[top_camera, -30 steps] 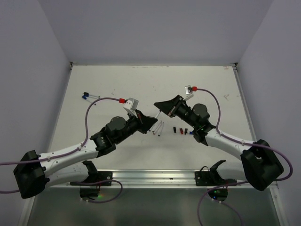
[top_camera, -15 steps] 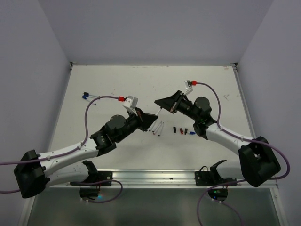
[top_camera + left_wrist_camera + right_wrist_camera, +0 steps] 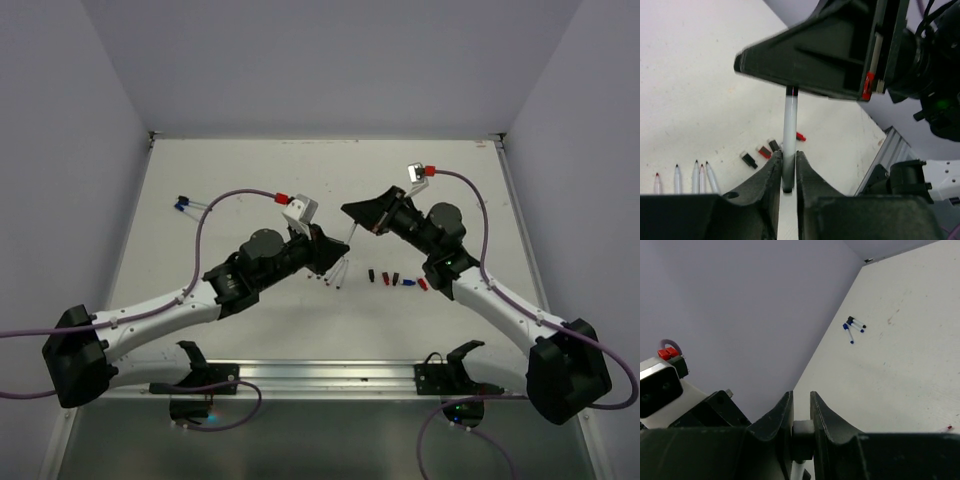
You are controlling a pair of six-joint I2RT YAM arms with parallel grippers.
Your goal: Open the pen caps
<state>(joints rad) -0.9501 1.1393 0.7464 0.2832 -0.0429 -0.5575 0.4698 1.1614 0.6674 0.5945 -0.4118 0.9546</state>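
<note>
Pen (image 3: 789, 125) suspended above the desk (image 3: 250, 180), lower end loose at left hand's slightly open fingers, pen cap (image 3: 802, 432) pinched tight in right hand (image 3: 801, 402).

Nothing legible anywhere: no lettering, number, brand or sign to be made out on the held pen (image 3: 789, 125), the loose pens (image 3: 696, 176), the pen caps (image 3: 760, 152), the left hand (image 3: 788, 162), the right hand (image 3: 801, 407) or the desk (image 3: 250, 180).

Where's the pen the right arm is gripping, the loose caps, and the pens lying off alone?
Gripped pen (image 3: 790, 120), left wrist view, mid white barrel.
Loose caps (image 3: 748, 160), left wrist view, the leftmost black cap.
Lone pens (image 3: 856, 323), right wrist view, one pen's barrel.
</note>
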